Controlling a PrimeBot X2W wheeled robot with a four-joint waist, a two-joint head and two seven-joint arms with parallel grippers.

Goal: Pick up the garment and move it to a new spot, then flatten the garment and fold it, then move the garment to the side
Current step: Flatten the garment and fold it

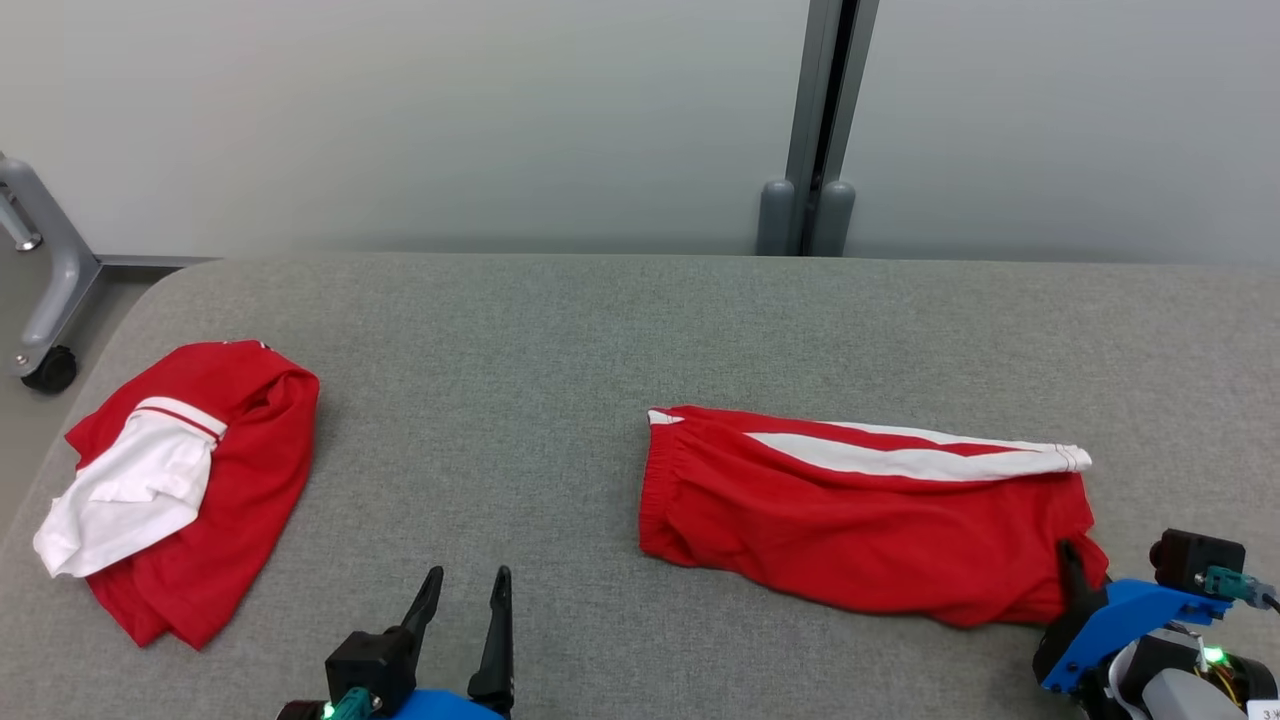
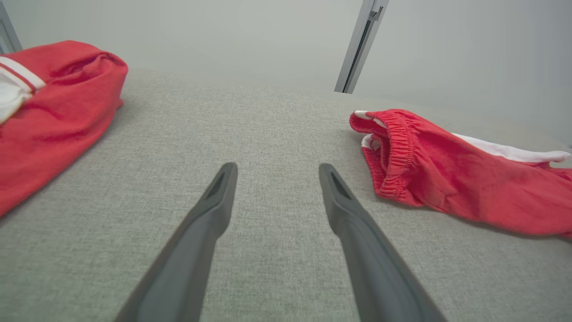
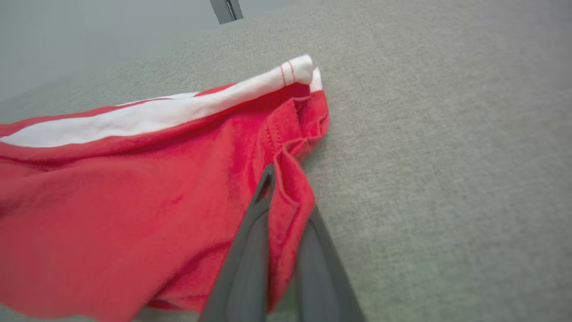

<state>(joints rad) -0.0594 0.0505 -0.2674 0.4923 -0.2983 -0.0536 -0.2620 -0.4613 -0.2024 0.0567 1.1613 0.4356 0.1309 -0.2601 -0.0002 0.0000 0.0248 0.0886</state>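
Note:
The garment (image 1: 860, 520), red shorts with a white side stripe, lies flat on the right half of the grey padded table (image 1: 560, 350), waistband (image 2: 393, 152) facing left. My right gripper (image 1: 1075, 565) is at its lower right corner, shut on a fold of the red hem (image 3: 290, 197); one finger lies on top of the cloth and the other under it. My left gripper (image 1: 468, 580) rests open near the table's front edge, left of the shorts, its fingers (image 2: 214, 201) holding nothing.
A second red and white garment (image 1: 190, 480) lies crumpled at the table's left end. Behind the table stand a pale wall and a grey post (image 1: 815, 130). A grey frame leg with a caster (image 1: 45, 370) stands off the left edge.

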